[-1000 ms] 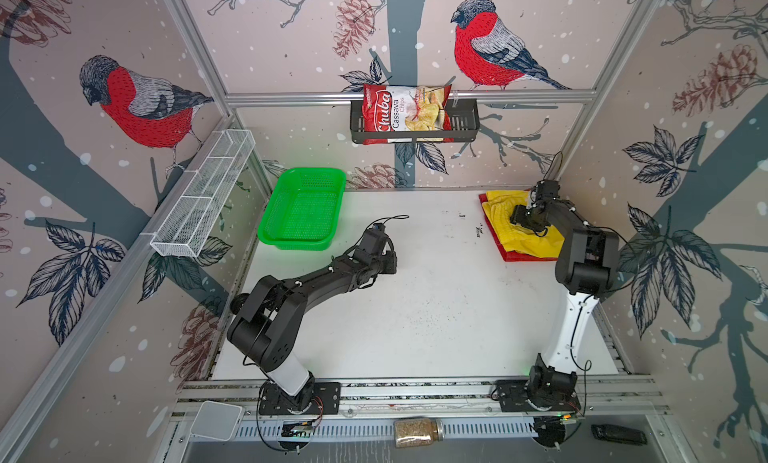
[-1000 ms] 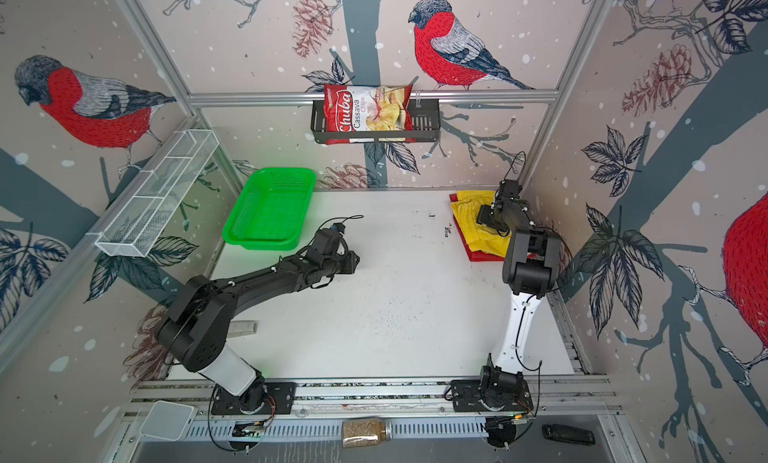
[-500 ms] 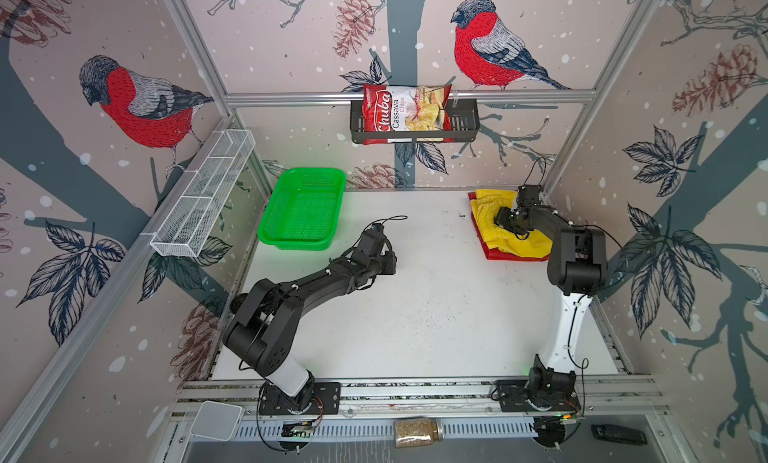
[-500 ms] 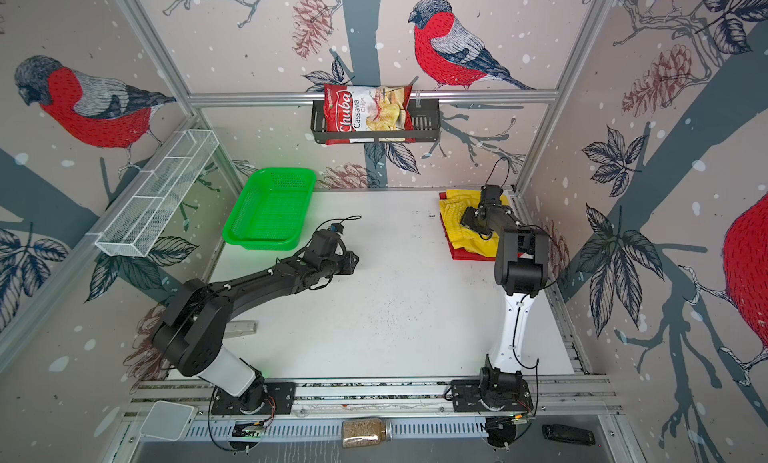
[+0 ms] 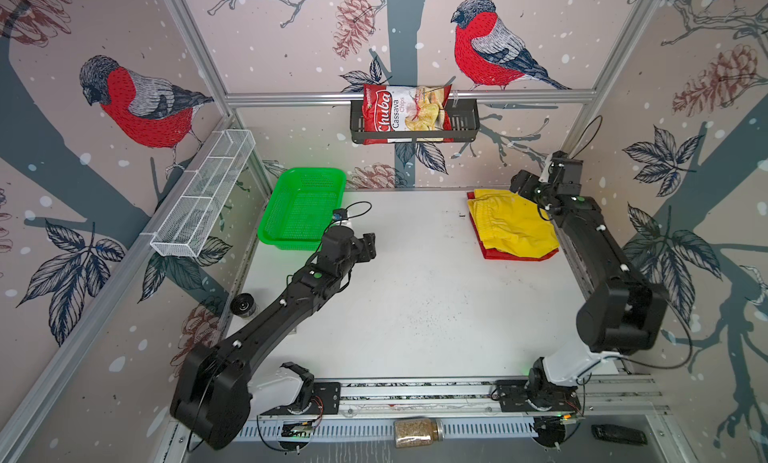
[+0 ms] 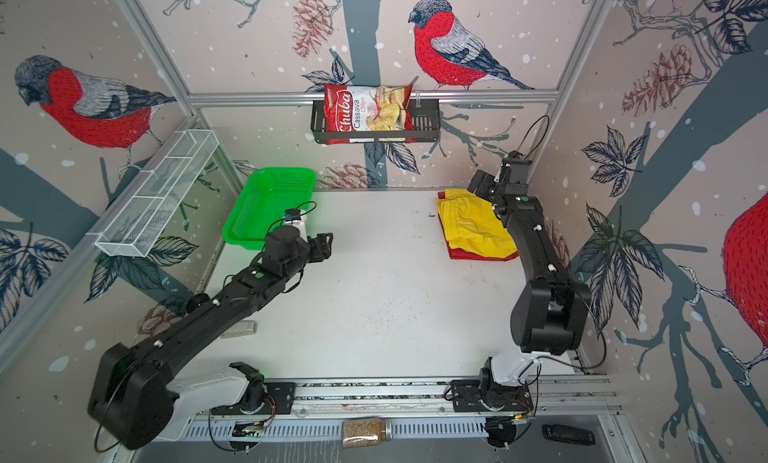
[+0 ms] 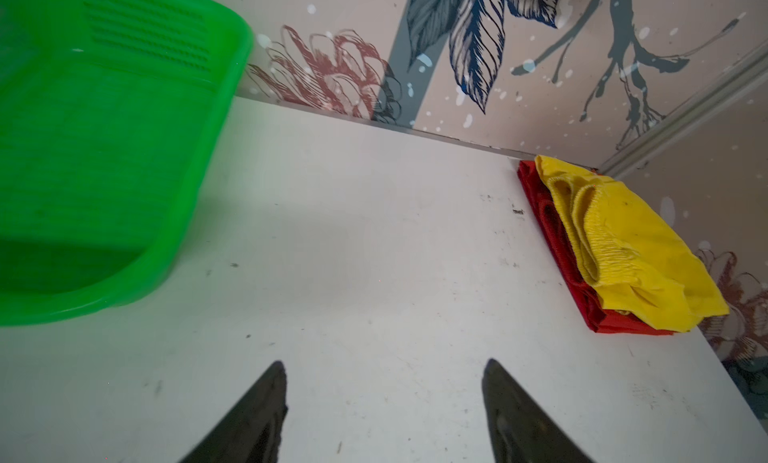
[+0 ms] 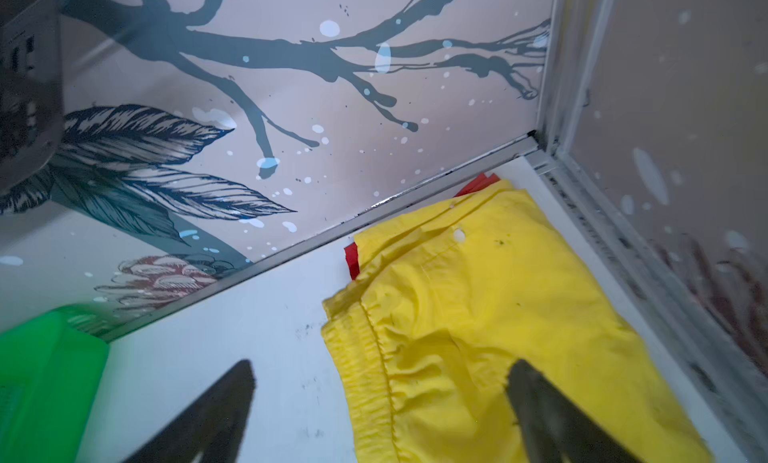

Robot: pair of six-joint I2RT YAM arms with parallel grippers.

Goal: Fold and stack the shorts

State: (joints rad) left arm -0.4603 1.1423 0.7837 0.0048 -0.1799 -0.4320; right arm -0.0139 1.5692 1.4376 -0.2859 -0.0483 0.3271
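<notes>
The yellow shorts (image 5: pixel 511 228) lie folded on top of the red shorts (image 5: pixel 498 255) in the table's far right corner, and both top views show the pile. Only a red edge (image 6: pixel 459 255) shows under the yellow cloth (image 6: pixel 473 228). My right gripper (image 5: pixel 524 184) hangs open high above the pile's far edge, holding nothing; in the right wrist view its fingers straddle the yellow waistband (image 8: pixel 365 357) without touching it. My left gripper (image 5: pixel 368 245) is open and empty over bare table beside the basket, well left of the pile (image 7: pixel 648 249).
A green mesh basket (image 5: pixel 309 173) stands at the back left, close to my left wrist. A black wall rack holds a chips bag (image 5: pixel 405 114). A white wire shelf (image 5: pixel 203 191) is on the left wall. A jar (image 5: pixel 417 429) lies by the front rail.
My right gripper has let go of the yellow shorts, opened wide and lifted back toward the far corner. My left gripper has opened wider and lifted.
</notes>
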